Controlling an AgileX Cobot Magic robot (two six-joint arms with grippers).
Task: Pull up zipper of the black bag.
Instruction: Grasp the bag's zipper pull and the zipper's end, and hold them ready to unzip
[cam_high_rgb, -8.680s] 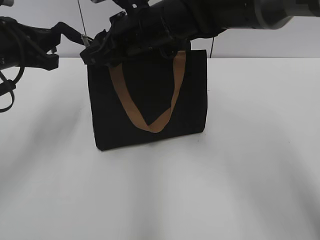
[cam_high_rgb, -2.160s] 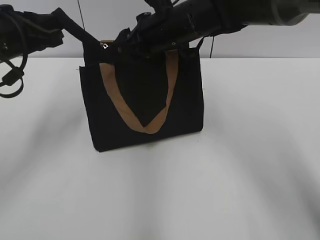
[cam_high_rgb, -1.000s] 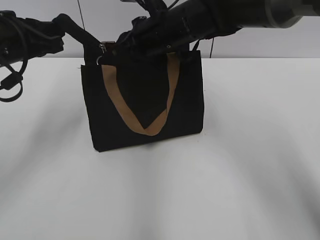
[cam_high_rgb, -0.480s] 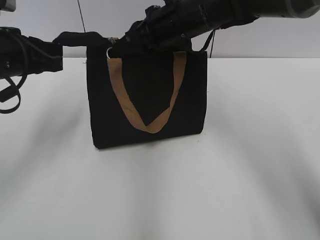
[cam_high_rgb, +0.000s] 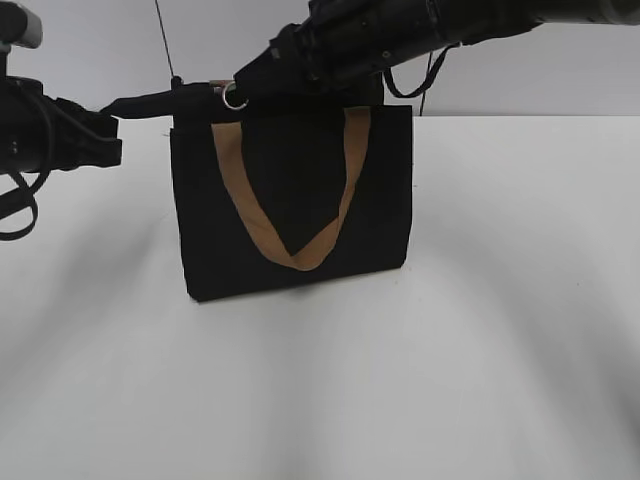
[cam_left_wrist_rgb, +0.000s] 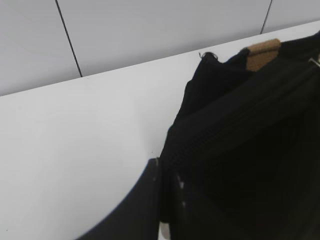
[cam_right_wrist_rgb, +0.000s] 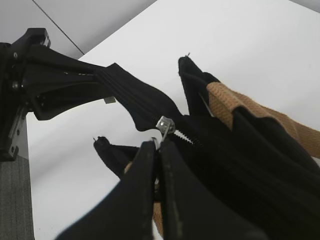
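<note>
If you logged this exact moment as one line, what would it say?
left gripper: shut on zip tail | right gripper: shut on small silver zipper pull | boxy black fabric bag: upright

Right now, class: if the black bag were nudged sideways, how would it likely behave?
The black bag probably flexes rather than slides rigidly: its zipper end stretches out toward the left hand. It looks light, so may tip. Its tan handle droops, suggesting soft webbing.

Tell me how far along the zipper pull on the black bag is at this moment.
Done: the left gripper holds the zip tail taut at the black bag's left corner, and the right gripper is pinched on the zipper pull. In hand: the slider sits near that left end, with open teeth showing behind it. Left: how much more it must travel cannot be told.
</note>
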